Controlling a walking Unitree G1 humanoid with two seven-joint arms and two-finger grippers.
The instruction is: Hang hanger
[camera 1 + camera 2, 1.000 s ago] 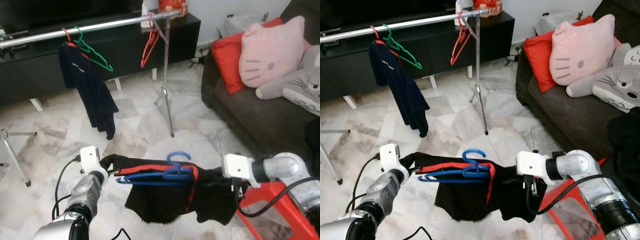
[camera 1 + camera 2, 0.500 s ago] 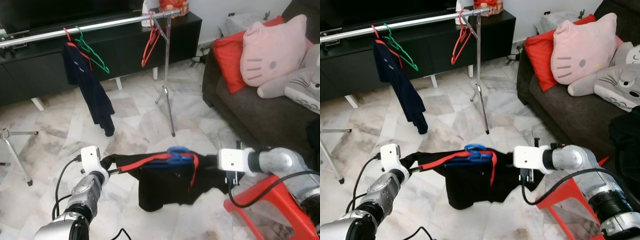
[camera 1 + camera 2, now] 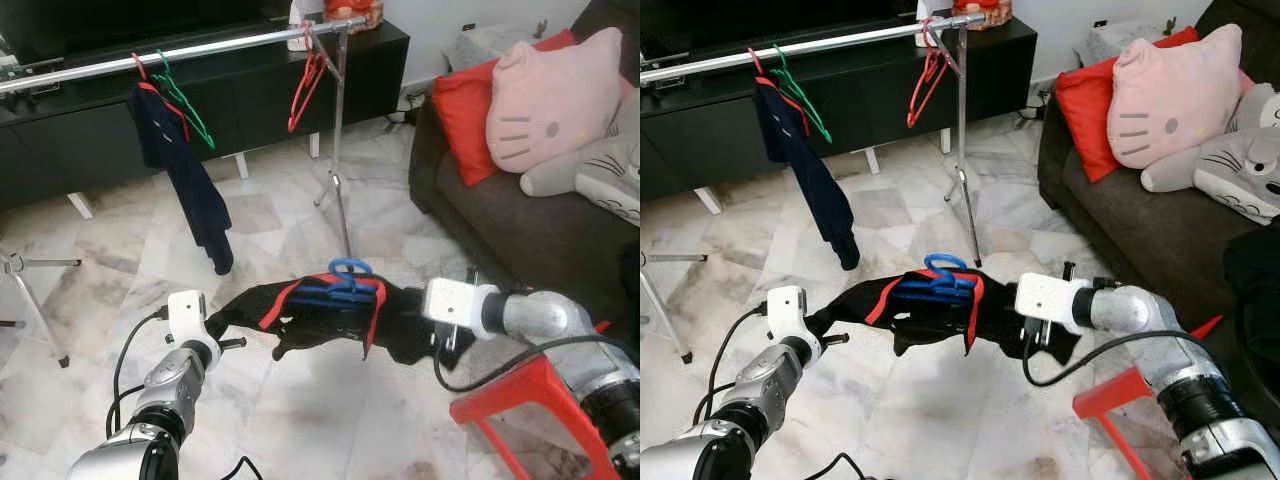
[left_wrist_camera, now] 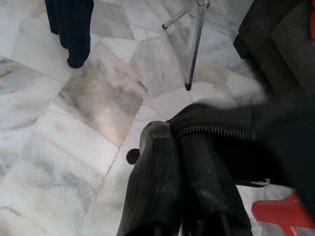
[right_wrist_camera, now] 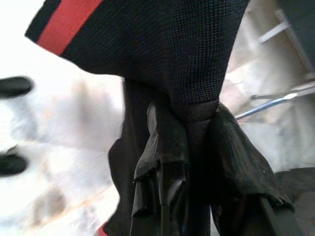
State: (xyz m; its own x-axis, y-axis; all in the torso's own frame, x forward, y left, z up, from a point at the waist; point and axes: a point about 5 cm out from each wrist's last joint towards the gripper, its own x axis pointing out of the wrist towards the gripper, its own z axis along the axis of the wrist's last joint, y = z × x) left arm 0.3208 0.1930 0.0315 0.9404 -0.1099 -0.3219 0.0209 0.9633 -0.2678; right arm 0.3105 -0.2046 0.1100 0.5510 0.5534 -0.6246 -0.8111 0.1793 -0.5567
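Both end effectors are clamped on a black garment with red stripes that is stretched between them low in the frame: the left end effector pinches its left edge, fingers pressed together over the cloth in the left wrist view, and the right end effector grips its right edge, with the fabric squeezed between its fingers in the right wrist view. On the middle of the garment lies a blue hanger, hook upward, at the centre of the frame. At lower right, a red stool stands on the marble floor under the right arm. Farther back, a metal clothes rail runs across the upper left of the frame on a thin upright leg; from it hang a dark navy shirt, a green hanger just beside it, and a red hanger near the leg. At right a dark sofa carries a red cushion, a pink cat-face pillow and a grey plush. Behind the rail stands a black cabinet.
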